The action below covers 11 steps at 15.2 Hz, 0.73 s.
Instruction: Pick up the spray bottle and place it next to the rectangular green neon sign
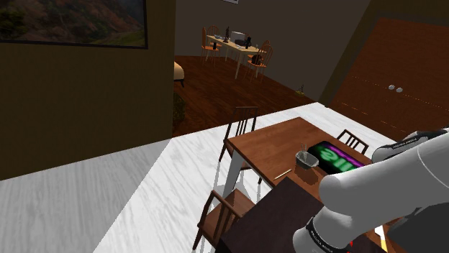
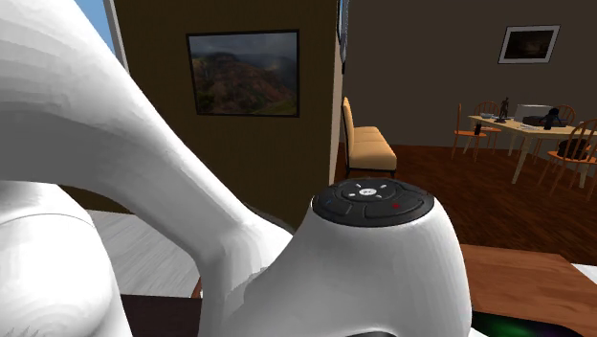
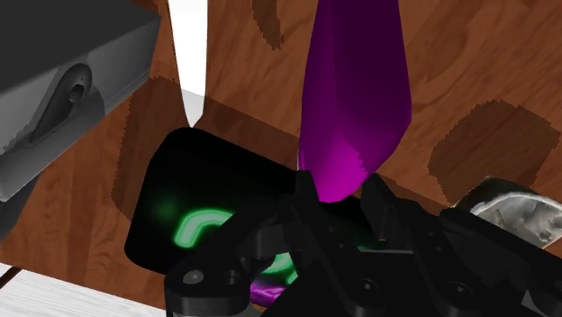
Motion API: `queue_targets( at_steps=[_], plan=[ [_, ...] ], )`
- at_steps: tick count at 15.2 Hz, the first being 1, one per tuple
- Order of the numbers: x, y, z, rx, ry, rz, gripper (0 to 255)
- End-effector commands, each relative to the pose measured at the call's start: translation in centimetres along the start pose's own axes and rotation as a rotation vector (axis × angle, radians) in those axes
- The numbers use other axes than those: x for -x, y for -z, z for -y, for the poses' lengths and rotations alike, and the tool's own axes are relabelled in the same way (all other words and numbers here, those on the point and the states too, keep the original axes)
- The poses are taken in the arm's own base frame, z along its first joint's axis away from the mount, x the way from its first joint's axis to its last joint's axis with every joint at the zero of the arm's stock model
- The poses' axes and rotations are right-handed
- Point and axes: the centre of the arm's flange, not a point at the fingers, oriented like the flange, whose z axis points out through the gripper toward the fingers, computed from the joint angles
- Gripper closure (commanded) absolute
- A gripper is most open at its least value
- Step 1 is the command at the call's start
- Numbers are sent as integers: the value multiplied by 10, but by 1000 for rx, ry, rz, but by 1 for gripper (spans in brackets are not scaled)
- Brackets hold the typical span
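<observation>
Reaching over the brown tabletop [image 1: 273, 144] from the lower right of the shoulder view, the white arm [image 1: 374, 194] is seen above the black-backed green neon sign [image 1: 334, 157], which lies right of centre in that frame. In the wrist view the purple spray bottle [image 3: 356, 90] is pinched by the tool [image 3: 342, 191] and held over the wood, near the sign. Pickup is judged done; setting down and release are left. The sign's green strokes seemingly form letters, but none can be read.
</observation>
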Motion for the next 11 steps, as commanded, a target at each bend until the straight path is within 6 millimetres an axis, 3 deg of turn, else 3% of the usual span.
queue_targets(
  at_steps=[1, 11],
  plan=[
    [2, -10, 0, 1, 0, -2, 255],
    [19, -60, 4, 1, 0, -2, 255]
  ],
)
